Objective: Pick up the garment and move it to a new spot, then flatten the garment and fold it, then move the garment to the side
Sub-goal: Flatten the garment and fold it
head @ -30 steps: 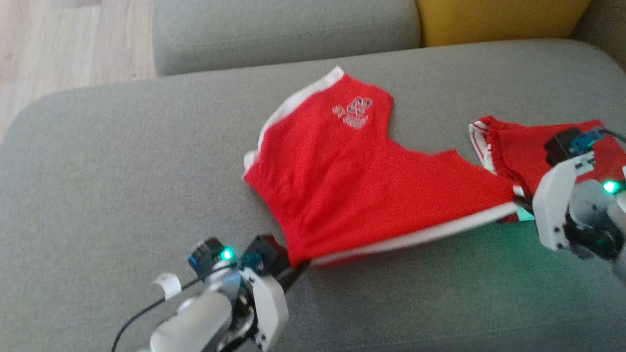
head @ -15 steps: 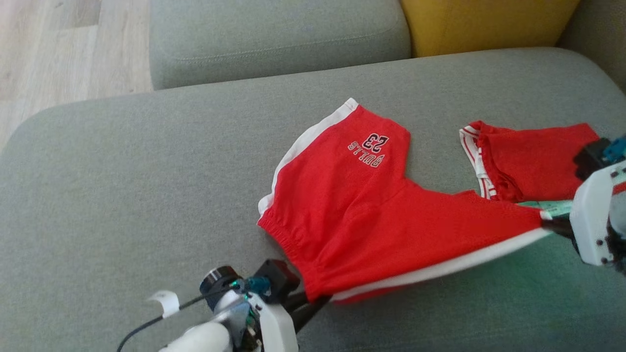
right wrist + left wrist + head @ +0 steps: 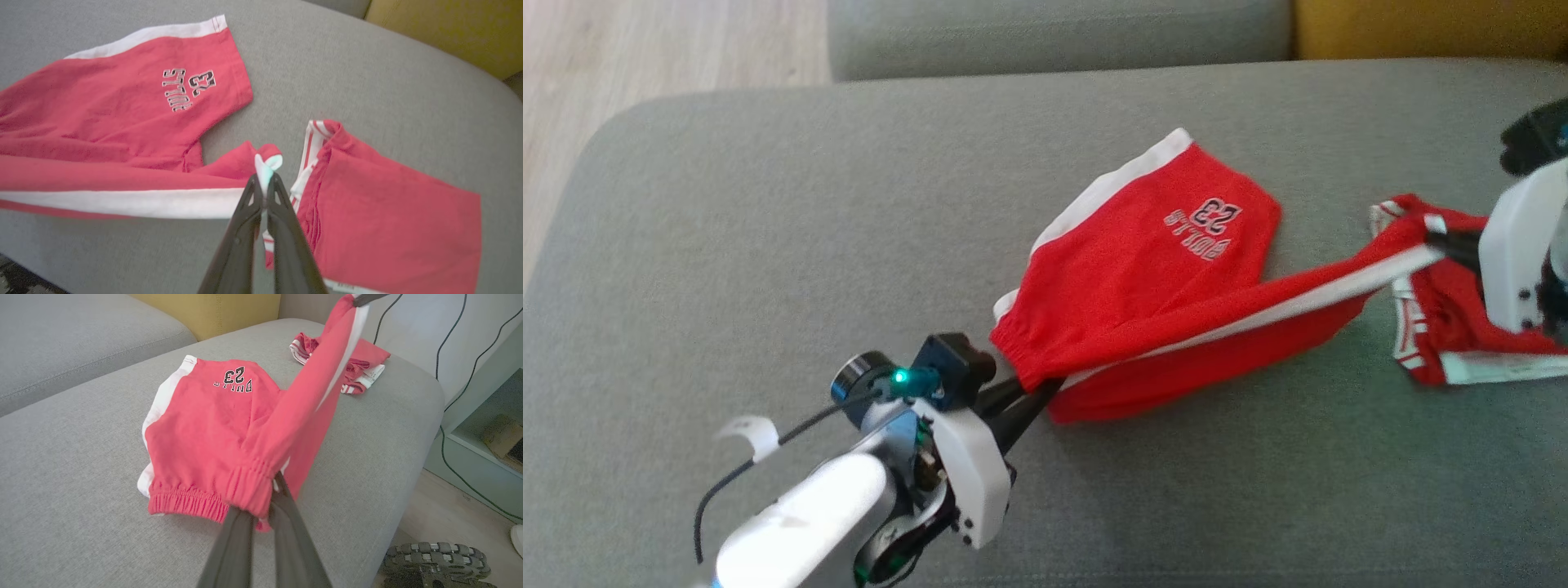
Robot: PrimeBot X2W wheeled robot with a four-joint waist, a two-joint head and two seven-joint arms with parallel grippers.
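Left gripper [image 3: 1036, 394] clamped on the elastic waistband corner of the red jersey shorts with white side stripes and a "23" print [image 3: 1152, 261]. Right gripper [image 3: 1439, 242] pinched tight on the white-striped hem of one leg. That leg is off the cushion, taut between both grippers. The other leg lies flat on the grey fabric sofa cushion [image 3: 768, 245]. A folded red-and-white garment [image 3: 1445, 359] lies near the right gripper.

White forearm [image 3: 800, 523], white wrist shell [image 3: 968, 482] dotted with dark screws — green light [image 3: 899, 377], teal plug [image 3: 927, 382], thin black cable [image 3: 717, 492] looping off — long dark tapered fingers [image 3: 288, 539].
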